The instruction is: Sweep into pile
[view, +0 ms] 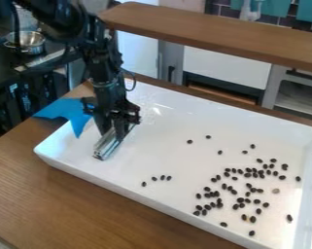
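Camera view: a blue cloth (pixel 72 112) lay over the left edge of the white tray (pixel 142 194). Just right of it, the gripper (pixel 121 125) hung above the tray's left part, its fingers clenched on a silvery tool (pixel 108 145), which slanted toward the near left corner. Four dark beans (pixel 162 177) lay near the near edge; farther right, more beans (pixel 250 174) were scattered loosely toward the near right corner, with one tan piece (pixel 275 191) among them.

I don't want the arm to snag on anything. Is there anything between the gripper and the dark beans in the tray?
Nothing visible does: from the gripper, holding a silvery tool, to the dark beans there is just bare tray. The blue piece lies off on the other side.
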Controlling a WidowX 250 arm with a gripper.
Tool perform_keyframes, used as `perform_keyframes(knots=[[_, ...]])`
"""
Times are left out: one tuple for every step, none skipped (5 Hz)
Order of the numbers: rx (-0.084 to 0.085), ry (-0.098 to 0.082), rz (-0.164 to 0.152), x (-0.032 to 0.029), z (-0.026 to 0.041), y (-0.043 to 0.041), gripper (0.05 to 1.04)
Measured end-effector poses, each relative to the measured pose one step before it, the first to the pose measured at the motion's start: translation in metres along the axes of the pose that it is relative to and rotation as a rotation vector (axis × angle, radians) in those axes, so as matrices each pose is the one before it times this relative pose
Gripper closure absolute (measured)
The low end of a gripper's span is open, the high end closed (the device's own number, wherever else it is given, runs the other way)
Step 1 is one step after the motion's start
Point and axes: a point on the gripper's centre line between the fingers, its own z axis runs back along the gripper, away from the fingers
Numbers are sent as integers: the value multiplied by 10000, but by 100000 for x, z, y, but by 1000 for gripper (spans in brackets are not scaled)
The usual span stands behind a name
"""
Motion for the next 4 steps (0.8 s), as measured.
perform_keyframes(knots=[[108,205,-446,-1625,8,-816,719],[-175,361,-307,-1699,213,-1251,720],[-85,215,-128,-795,-65,-1364,720],[-2,14,-131,-406,-231,-1962,720]])
